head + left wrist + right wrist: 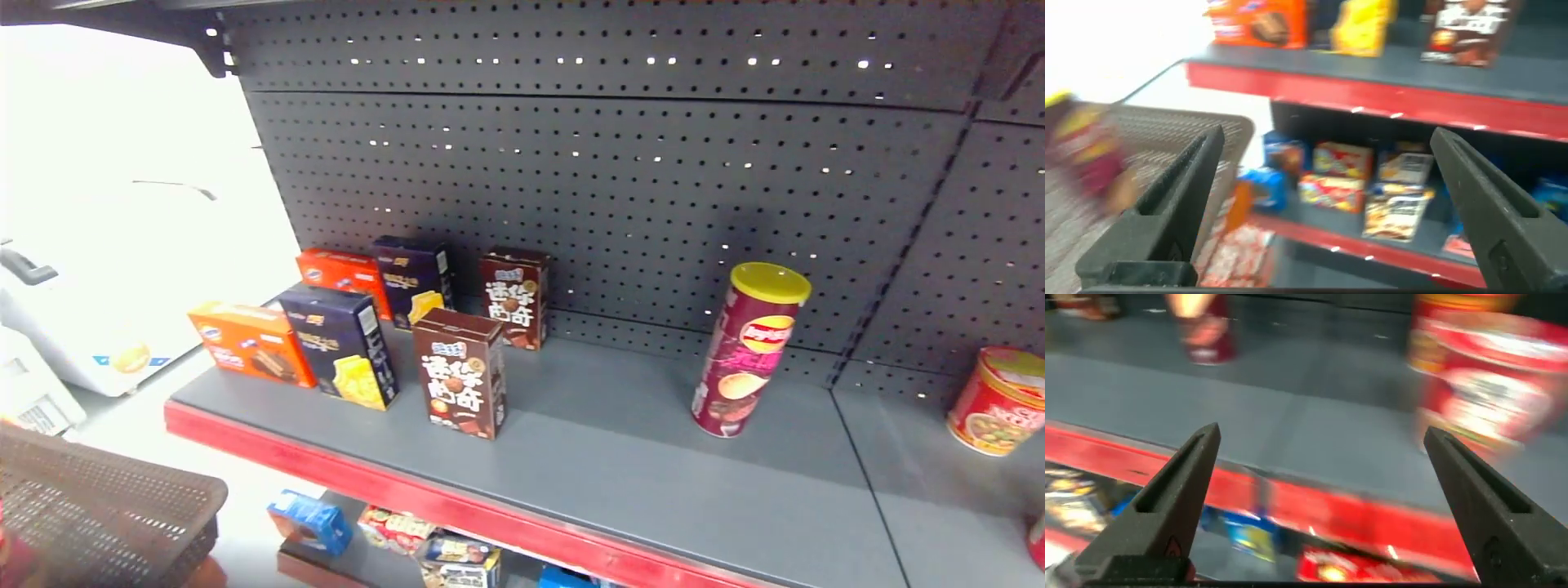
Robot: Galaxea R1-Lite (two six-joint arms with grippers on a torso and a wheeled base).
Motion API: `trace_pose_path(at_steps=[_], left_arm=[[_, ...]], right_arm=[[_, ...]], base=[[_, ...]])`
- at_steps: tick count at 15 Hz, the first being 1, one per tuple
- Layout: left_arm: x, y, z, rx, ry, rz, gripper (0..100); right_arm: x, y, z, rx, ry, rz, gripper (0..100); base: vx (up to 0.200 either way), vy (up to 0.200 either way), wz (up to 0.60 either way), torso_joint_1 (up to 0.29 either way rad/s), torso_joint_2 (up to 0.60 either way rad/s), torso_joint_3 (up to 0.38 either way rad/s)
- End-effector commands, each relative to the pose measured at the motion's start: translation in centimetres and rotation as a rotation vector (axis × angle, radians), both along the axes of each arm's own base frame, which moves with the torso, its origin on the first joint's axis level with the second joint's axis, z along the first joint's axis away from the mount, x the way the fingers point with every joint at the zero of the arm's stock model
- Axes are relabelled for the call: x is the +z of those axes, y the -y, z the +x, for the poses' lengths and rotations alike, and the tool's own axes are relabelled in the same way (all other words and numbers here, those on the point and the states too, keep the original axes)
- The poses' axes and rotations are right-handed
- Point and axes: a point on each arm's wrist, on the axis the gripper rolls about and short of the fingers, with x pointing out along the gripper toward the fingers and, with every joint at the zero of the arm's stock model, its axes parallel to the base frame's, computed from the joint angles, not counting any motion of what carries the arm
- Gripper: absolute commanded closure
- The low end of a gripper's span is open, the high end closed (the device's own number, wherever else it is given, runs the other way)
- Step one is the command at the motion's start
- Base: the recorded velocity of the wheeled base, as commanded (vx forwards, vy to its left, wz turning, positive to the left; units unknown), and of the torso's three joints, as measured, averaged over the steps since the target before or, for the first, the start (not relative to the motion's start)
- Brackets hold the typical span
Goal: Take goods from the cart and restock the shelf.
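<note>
Both claws are seen spread apart and empty. The left claw (pixel 1323 212) is held beside the cart (pixel 1176 135), where a blurred purple-and-yellow can (pixel 1082 151) appears to lie off one fingertip. The right claw (pixel 1319 506) is held before the shelf (pixel 1290 400), with a red tin (pixel 1490 376) just beyond it. Boxes (pixel 457 371) and a chip tube (pixel 747 351) are stood on the shelf. Much bare board is left.

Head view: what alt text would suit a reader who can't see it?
A grey store shelf with a red front edge holds six snack boxes in two rows at the left, a tall chip can with a yellow lid standing farther right, and a short red tin at the far right. A brown mesh basket sits at lower left.
</note>
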Motion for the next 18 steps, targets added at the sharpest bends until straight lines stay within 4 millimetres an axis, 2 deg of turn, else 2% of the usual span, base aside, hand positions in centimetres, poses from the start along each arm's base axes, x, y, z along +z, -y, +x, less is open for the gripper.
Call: trace_pose_path(at_steps=[1,9,12,14,15,16,18], left_arm=[[0.0,0.0,0.0,0.000,-0.002,0.000,0],[0.0,0.0,0.0,0.001,-0.002,-0.002,0],[0.0,0.0,0.0,0.001,-0.002,0.003,0],[0.8,0.0,-0.1,0.008,0.047,0.027,0],[3.2,0.0,-1.0,0.019,0.121,0.088,0],[6.0,0.0,-1.7,0.020,0.110,0.111,0],[10.1,0.0,-2.7,0.093,0.064,0.123,0]], right_arm=[[0.0,0.0,0.0,0.002,0.001,-0.001,0],[0.0,0.0,0.0,0.002,0.001,0.001,0],[0.0,0.0,0.0,0.002,0.003,0.002,0],[0.0,0.0,0.0,0.002,0.001,0.002,0],[0.0,0.0,0.0,0.002,0.001,0.002,0],[0.0,0.0,0.0,0.002,0.001,0.002,0],[0.0,0.0,0.0,0.002,0.001,0.002,0]], base=[[0.000,0.000,0.60,0.002,0.00,0.007],[0.000,0.000,0.60,0.004,0.00,0.004],[0.000,0.000,0.00,0.000,0.00,0.000],[0.000,0.000,0.00,0.000,0.00,0.000],[0.000,0.000,0.00,0.000,0.00,0.000],[0.000,0.000,0.00,0.000,0.00,0.000],[0.000,0.000,0.00,0.000,0.00,0.000]])
